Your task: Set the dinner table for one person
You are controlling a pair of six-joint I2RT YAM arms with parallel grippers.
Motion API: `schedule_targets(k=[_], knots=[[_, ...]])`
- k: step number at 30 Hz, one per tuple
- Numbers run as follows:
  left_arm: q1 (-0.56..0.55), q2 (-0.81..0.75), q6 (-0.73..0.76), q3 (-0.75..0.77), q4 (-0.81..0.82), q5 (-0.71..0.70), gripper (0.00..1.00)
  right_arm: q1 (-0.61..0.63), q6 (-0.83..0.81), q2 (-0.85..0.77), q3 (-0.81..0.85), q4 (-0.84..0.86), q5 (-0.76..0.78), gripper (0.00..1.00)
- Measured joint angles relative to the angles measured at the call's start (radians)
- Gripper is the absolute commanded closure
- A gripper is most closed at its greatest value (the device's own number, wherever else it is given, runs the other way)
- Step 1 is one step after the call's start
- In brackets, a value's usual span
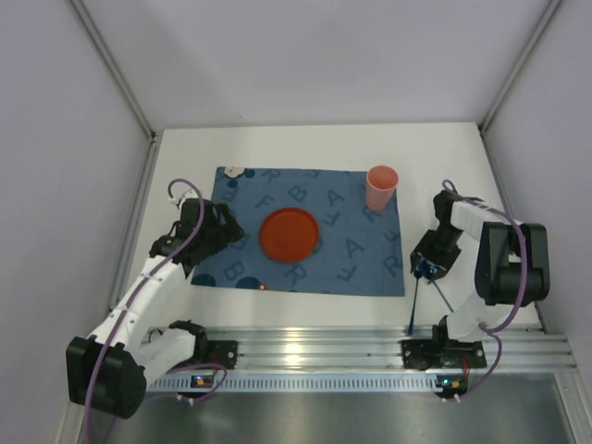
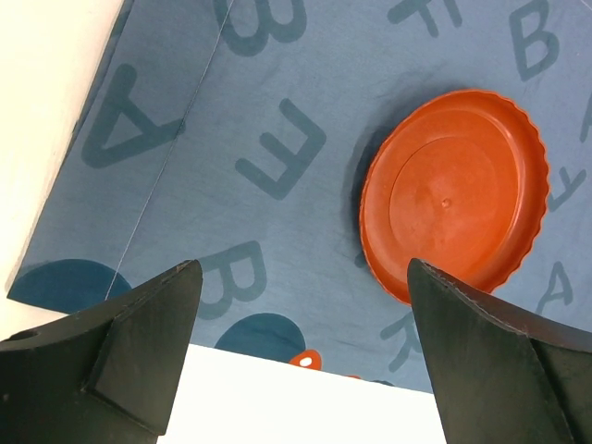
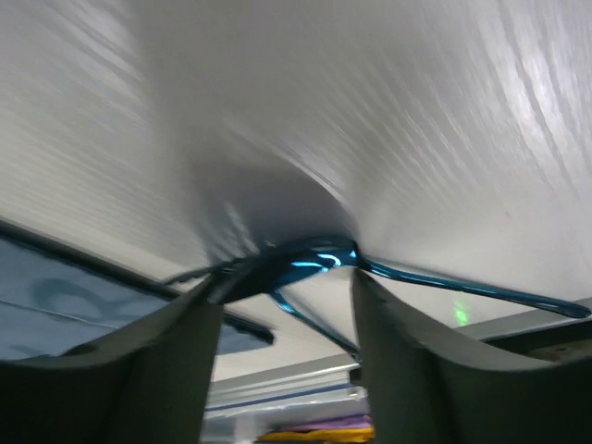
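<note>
Left wrist cam: my L pincer (image 2: 303, 268) gapes wide, empty, over blue mat (image 2: 277, 74) lettered B, F, A; orange plate (image 2: 453, 194) ahead-right. My R pincer (image 3: 285, 282) is closing on blue cutlery (image 3: 319, 256) w/ white dinner table (image 3: 416, 111) right beneath.

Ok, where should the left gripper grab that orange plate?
Probably pinch the orange plate at its left rim, coming in low from the left: it lies flat on the blue mat, so only that thin scalloped edge offers the open left gripper purchase.
</note>
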Motion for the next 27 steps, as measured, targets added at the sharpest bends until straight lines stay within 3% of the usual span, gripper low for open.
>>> schedule_targets(k=[1,5,16,19,25,27], knots=[[0.000,0.004,0.000,0.000,0.002,0.000,0.02,0.000,-0.003,0.034,0.035,0.004,-0.005,0.60],[0.000,0.029,0.000,0.000,0.007,0.000,0.02,0.000,-0.014,0.142,0.164,-0.008,0.002,0.70],[0.000,0.113,0.000,0.001,0.031,0.001,0.03,0.000,-0.051,0.338,0.419,-0.098,0.006,0.75],[0.000,0.154,0.000,0.021,0.035,0.004,0.03,0.000,-0.072,0.377,0.483,-0.114,-0.002,0.73],[0.000,0.224,0.001,0.093,0.050,0.013,0.03,0.006,-0.115,0.397,0.553,-0.046,0.002,0.44],[0.000,0.239,0.001,0.112,0.063,0.020,0.03,0.011,-0.129,0.387,0.557,-0.013,0.006,0.43]])
